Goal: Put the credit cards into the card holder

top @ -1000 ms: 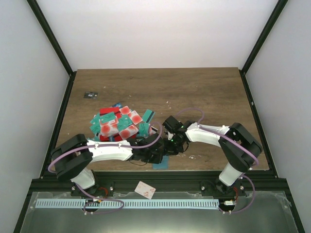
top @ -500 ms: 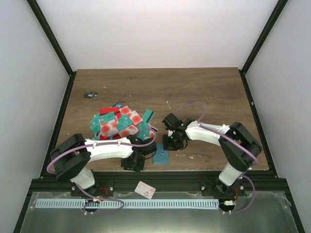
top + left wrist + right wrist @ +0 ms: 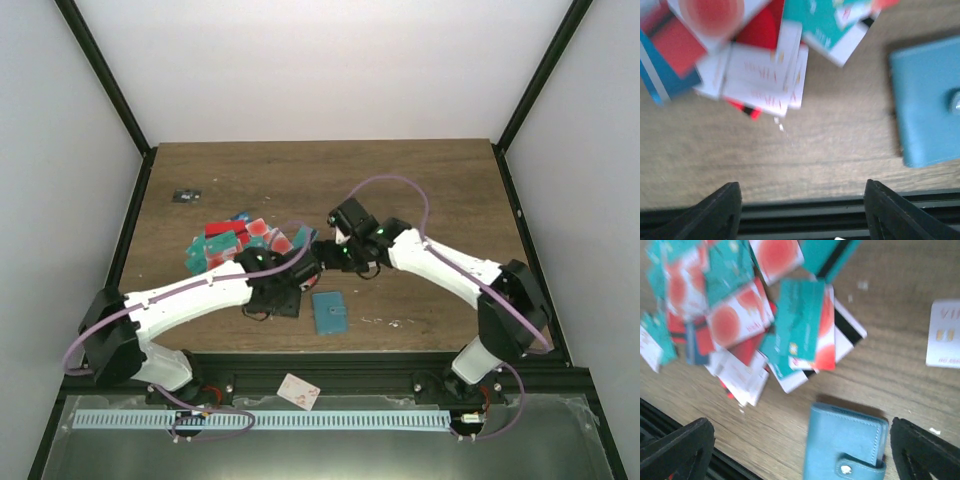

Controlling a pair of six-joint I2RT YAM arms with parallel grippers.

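The credit cards (image 3: pixel 236 247) lie in a loose heap of red, teal and white-with-red pieces left of the table's middle; the same credit cards (image 3: pixel 765 75) (image 3: pixel 740 315) fill the top of both wrist views. The card holder (image 3: pixel 328 312) lies folded shut, tab snapped, on bare wood near the front edge. My left gripper (image 3: pixel 280 298) (image 3: pixel 802 215) hangs open and empty just left of the card holder (image 3: pixel 927 102). My right gripper (image 3: pixel 320 252) (image 3: pixel 800 455) is open and empty, raised over the card holder (image 3: pixel 845 445) at the heap's right edge.
One card (image 3: pixel 298 390) lies off the table on the front ledge. A small black object (image 3: pixel 186 195) sits far left on the wood. A single white card (image 3: pixel 942 335) lies apart, right of the heap. Black frame posts (image 3: pixel 125 250) border the table.
Both grippers have opened and let go of the card holder, which now lies shut on the table. Both arms have risen and drawn back toward the heap.
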